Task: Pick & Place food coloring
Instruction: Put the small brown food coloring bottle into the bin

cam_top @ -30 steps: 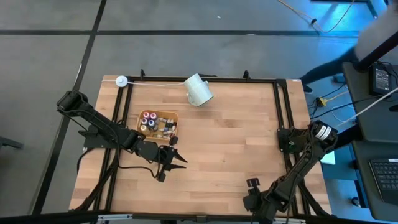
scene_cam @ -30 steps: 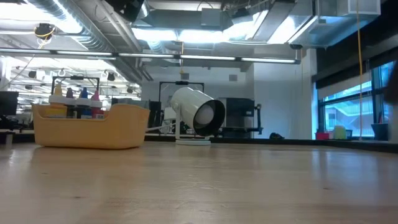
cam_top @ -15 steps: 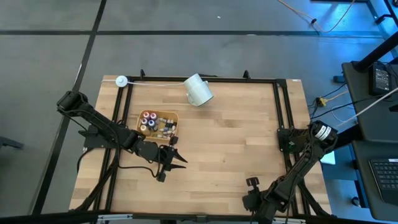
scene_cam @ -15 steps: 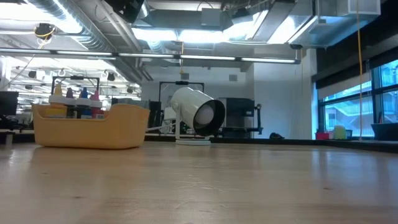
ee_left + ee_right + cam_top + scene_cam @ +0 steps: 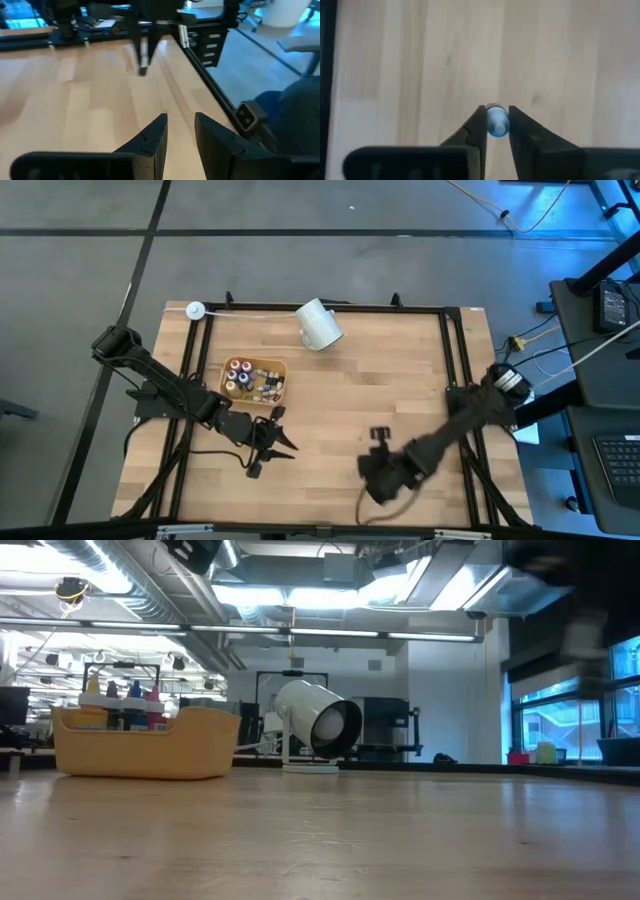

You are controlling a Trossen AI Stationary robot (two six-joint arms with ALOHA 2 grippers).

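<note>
While my right end effector [image 5: 494, 121] hangs over the bare middle of the counter [image 5: 400, 390], it's pinching one blue-capped food coloring bottle [image 5: 495, 120], so I'd call this the carry. Next up: swing it to the left end effector by the yellow tray [image 5: 279, 365] holding the rest. Left end effector [image 5: 179, 129] sits slightly open and empty near the tray.

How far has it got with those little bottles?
Most bottles sit in the yellow tray, which may be the finished part. In hand: the right jaws are shut on a blue-capped bottle over mid-table. The left jaws are open and empty near the tray. Left: setting that bottle down; where, I cannot tell.
</note>
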